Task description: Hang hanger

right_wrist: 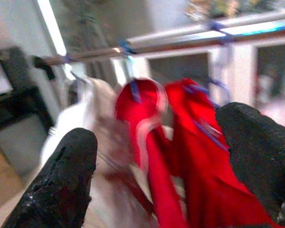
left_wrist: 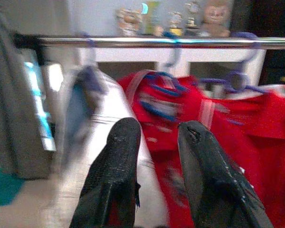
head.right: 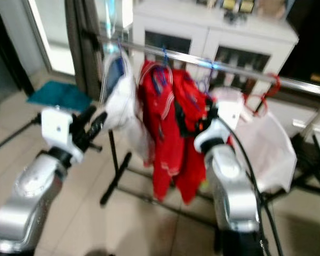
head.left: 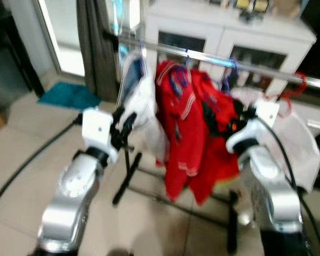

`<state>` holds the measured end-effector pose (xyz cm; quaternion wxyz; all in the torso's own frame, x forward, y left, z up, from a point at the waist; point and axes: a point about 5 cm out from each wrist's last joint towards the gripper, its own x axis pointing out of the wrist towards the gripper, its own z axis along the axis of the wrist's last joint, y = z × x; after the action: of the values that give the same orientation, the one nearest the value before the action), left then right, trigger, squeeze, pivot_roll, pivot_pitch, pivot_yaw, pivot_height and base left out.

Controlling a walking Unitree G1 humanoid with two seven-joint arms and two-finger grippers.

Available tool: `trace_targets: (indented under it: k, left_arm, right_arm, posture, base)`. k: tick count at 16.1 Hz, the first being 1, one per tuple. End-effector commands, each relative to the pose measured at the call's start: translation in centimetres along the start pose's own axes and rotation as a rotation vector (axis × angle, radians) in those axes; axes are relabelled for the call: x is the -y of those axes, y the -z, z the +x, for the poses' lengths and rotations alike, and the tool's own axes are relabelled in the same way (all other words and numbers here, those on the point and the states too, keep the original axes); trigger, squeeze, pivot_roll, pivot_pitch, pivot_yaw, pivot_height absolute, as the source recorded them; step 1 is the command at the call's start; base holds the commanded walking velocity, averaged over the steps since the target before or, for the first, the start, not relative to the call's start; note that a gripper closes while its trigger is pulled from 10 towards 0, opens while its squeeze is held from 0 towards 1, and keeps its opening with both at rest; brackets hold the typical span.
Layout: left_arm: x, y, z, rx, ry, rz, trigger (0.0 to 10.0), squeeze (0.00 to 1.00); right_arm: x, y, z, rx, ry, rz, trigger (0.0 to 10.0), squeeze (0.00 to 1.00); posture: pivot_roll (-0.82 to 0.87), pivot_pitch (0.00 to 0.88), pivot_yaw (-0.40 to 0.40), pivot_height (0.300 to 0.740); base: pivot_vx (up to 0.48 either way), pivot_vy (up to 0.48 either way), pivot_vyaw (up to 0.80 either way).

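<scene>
A silver rail [head.left: 213,57] of a clothes rack carries a white garment [head.left: 141,98], red garments [head.left: 181,133] on blue hangers [head.left: 177,80], and another white garment on a red hanger [head.left: 293,88] at the right. My left gripper [head.left: 125,124] is raised just left of the first white garment. In the left wrist view its fingers [left_wrist: 118,156] stand slightly apart with nothing between them. My right gripper [right_wrist: 166,137] is wide open and empty, held close in front of the red garments, below the rail [right_wrist: 180,40].
The rack's black legs [head.left: 128,178] stand on the tiled floor. A white cabinet [head.left: 229,26] is behind the rack, and a dark curtain [head.left: 96,42] and teal mat [head.left: 69,96] are at the back left. A black cable [head.left: 26,165] runs through the air from my left gripper.
</scene>
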<state>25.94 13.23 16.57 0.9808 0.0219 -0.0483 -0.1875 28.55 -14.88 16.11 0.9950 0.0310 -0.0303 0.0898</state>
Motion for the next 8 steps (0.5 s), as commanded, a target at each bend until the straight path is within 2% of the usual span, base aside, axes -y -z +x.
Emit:
trace_targets:
  k: [1,5,6,7,8]
  left_arm:
    - [-0.06,-0.26,0.14,0.003,-0.003,0.018,10.0,0.0]
    - [0.05,-0.25,0.42,0.012,0.0,0.037,10.0,0.0]
    - [0.13,-0.24,0.47,0.011,0.003,0.037,10.0,0.0]
    - [0.22,-0.24,0.52,0.011,0.007,0.034,10.0,0.0]
    - [0.25,-0.23,0.52,0.01,0.009,0.034,10.0,0.0]
  right_arm:
    - [0.44,-0.17,-0.01,-0.005,0.031,0.005,10.0,1.0]
    - [0.93,0.26,-0.14,-0.031,0.053,-0.007,10.0,1.0]
    - [1.03,0.33,-0.16,-0.038,0.061,-0.012,10.0,0.58]
    - [1.08,0.36,-0.16,-0.042,0.064,-0.016,10.0,0.0]
    - [1.08,0.36,-0.18,-0.042,0.066,-0.015,10.0,0.0]
  posture:
    - [0.13,0.0,-0.046,0.74]
    - [0.13,0.0,-0.045,0.74]
    - [0.13,0.0,-0.045,0.74]
    - [0.13,0.0,-0.045,0.74]
    - [0.13,0.0,-0.044,0.74]
  base:
    - [0.0,0.0,0.0]
    - [0.0,0.0,0.0]
    - [0.0,0.0,0.0]
    - [0.0,0.0,0.0]
    - [0.0,0.0,0.0]
